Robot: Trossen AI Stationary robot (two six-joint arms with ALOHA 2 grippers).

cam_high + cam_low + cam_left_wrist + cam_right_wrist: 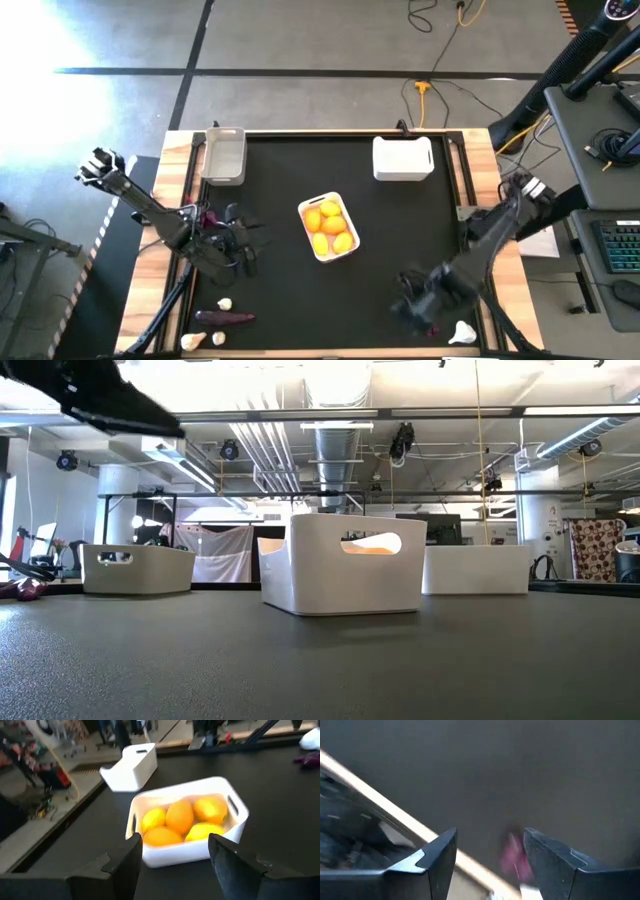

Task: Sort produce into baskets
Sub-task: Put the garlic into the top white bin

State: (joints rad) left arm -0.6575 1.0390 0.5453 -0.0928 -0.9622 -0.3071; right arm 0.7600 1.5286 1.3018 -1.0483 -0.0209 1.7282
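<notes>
The left hand (240, 250) hovers over the dark surface (400, 230) at about 9 o'clock from the middle basket (329, 227), its fingers parted and holding nothing. In the left wrist view that white basket (200, 847) sits just beyond the fingertips, filled with yellow and orange fruits (180, 817). A dark purple vegetable (224, 317) and three white bulbs (225, 304) lie on the surface at about 6 o'clock from the left hand, apart from it.

The right hand (415, 298) is low over the surface near the 5 o'clock corner, fingers parted and empty. A purple piece (512, 855) shows blurred just past its fingertips, and a white bulb (461, 332) lies near it at 4 o'clock.

The grey basket (223, 155) stands at 11 o'clock and the other white basket (403, 159) at 1 o'clock.
</notes>
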